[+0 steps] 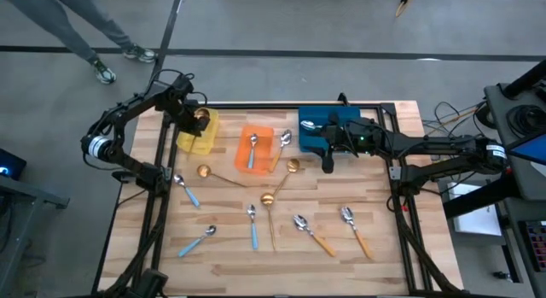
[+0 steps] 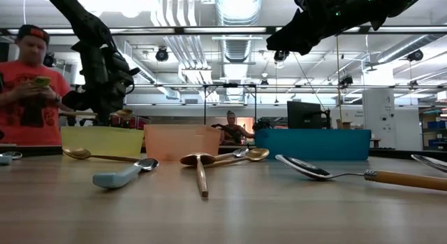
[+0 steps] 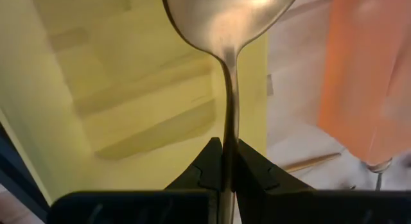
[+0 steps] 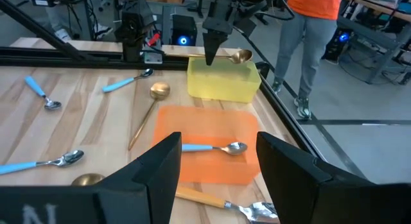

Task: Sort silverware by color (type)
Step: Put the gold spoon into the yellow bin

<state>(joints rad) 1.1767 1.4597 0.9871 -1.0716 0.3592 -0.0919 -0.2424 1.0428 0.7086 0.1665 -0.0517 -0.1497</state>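
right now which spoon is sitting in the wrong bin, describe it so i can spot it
Find the three plastic bins along the far edge of the wooden table and take the middle one, the orange bin. Inside it lies a single spoon with a silver bowl. Its light-blue handle sets it apart from the orange-handled spoon lying on the table beside that bin.

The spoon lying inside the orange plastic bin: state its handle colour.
Light blue handle on the silver-bowled spoon in the orange plastic bin; clearest in the right wrist view.

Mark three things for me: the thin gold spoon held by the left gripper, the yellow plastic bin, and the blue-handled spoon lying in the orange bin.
gold spoon [image 3: 228, 18]: left wrist view, on its bowl.
yellow plastic bin [image 4: 221, 83]: right wrist view, on its near wall.
blue-handled spoon [image 4: 236, 147]: right wrist view, on its silver bowl.
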